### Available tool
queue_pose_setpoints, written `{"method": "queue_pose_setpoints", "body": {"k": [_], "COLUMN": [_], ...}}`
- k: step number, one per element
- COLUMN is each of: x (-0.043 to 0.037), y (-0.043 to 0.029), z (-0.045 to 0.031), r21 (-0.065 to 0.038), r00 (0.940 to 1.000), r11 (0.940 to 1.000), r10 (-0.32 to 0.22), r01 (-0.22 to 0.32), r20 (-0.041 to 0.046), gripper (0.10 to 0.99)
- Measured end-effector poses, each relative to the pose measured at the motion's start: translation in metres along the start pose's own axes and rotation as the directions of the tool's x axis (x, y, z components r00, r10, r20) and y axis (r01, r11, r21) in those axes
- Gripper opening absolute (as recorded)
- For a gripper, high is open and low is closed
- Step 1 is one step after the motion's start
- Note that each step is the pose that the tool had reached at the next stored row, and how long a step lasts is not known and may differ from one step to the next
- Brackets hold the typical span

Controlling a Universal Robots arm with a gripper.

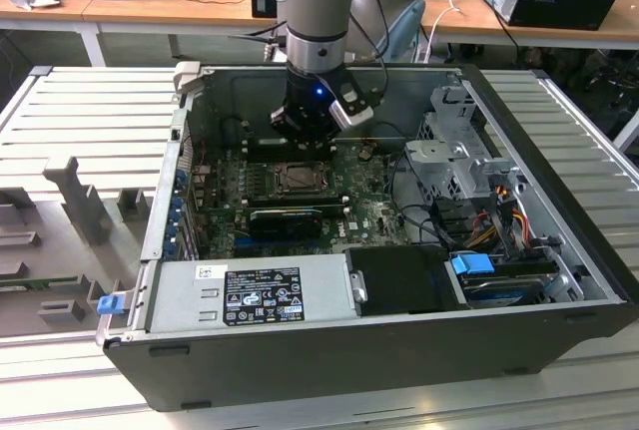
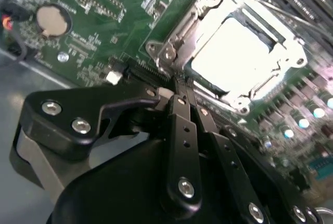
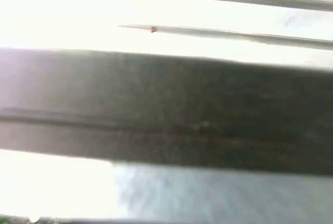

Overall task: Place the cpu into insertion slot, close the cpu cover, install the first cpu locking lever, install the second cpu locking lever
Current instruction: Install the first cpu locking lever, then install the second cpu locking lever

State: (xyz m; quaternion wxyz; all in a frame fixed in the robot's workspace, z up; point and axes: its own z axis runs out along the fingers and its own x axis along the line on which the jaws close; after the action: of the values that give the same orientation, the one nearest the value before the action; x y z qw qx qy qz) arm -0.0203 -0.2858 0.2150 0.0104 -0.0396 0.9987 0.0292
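The gripper [image 1: 312,137] hangs inside an open black computer case [image 1: 559,220], low over the green motherboard [image 1: 371,213] and just behind the insertion slot [image 1: 299,179] as the exterior view shows it. In the second wrist view the gripper [image 2: 179,93] appears as matte black linkages studded with bright screw heads; its two slim fingers [image 2: 183,125] lie pressed side by side with no gap and nothing visible between them, their tips right at the socket's near edge.

The cpu [image 2: 234,60] sits flat in the socket, its smooth pale metal top glaring nearly white. The cpu cover [image 2: 205,13], a thin shiny metal frame with a large square window, lies down around the chip, with its stamped edges and rounded corner tabs catching the light. A thin wire lever [image 2: 281,11] runs across the far side of the frame; whether it is latched I cannot tell.

A round silvery coin cell battery [image 2: 51,20] sits in the board away from the socket. In the exterior view, a long black graphics card [image 1: 287,218] lies on the near side of the socket, a grey boxy power supply [image 1: 255,293] with a printed label fills the case's front, and a perforated drive cage [image 1: 454,156] stands at the exterior view's right. The case rests on a ribbed grey metal table [image 1: 85,121].
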Motion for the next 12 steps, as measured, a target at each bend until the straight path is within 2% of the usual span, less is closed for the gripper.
{"method": "queue_pose_setpoints", "body": {"k": [2, 12], "x": [-0.0001, 0.0002], "y": [0.0003, -0.0039], "z": [-0.0065, -0.0068], "r21": [0.0, 0.0], "r00": [1.0, 1.0], "r11": [1.0, 1.0], "r10": [0.0, 0.0], "r01": [0.0, 0.0], "r20": [-0.0001, -0.0002], "gripper": [0.106, 0.106]}}
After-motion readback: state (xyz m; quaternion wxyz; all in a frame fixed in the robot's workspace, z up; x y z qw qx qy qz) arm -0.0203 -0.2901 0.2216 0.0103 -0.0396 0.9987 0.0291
